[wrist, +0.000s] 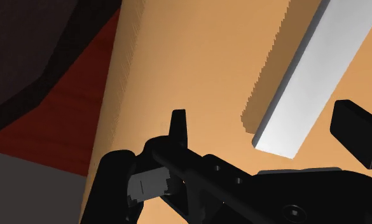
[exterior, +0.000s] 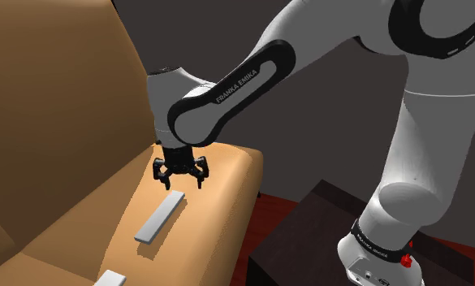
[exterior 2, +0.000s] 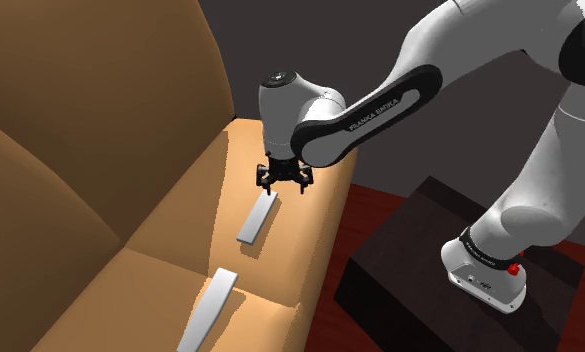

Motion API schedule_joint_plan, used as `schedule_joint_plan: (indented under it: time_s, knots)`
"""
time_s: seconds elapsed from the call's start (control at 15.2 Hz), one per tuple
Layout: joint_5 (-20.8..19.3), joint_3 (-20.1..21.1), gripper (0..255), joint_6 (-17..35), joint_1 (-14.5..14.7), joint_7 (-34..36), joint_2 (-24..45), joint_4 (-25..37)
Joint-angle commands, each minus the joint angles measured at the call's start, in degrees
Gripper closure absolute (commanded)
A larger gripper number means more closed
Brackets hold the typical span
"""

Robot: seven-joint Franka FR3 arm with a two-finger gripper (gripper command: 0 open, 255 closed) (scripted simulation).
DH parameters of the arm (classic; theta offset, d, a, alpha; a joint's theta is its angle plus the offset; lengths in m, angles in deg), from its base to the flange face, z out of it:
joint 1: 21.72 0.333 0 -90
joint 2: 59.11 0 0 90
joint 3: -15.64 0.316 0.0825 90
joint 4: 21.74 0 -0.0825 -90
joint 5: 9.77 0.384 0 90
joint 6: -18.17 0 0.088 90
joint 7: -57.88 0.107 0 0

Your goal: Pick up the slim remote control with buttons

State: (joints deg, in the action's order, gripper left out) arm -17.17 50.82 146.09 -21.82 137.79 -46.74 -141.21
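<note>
Remote ctrl (exterior: 159, 217) just under gripper (exterior: 181, 180), on sofa (exterior: 65, 122)

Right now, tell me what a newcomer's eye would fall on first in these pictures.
The big white arm reaching over a tan sofa draws the eye first, its black gripper open just above one end of a slim pale grey remote on the seat. A second pale flat slab lies further along the seat, towards the second exterior view's bottom edge.

Gripper (exterior 2: 284, 181) above grey remote (exterior 2: 258, 218), tan sofa seat (exterior 2: 175, 228), 2nd slab (exterior 2: 208, 310) nr front
</note>
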Motion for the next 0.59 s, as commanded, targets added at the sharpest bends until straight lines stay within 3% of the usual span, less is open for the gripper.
schedule_joint_plan:
  time_s: [0.0,0.53]
  knots:
    - [-3.4,-1.0,0,0.4,2.0,5.0,5.0,3.2]
    - [-11.2,-7.8,0,-1.4,11.5,17.9,24.6,21.7]
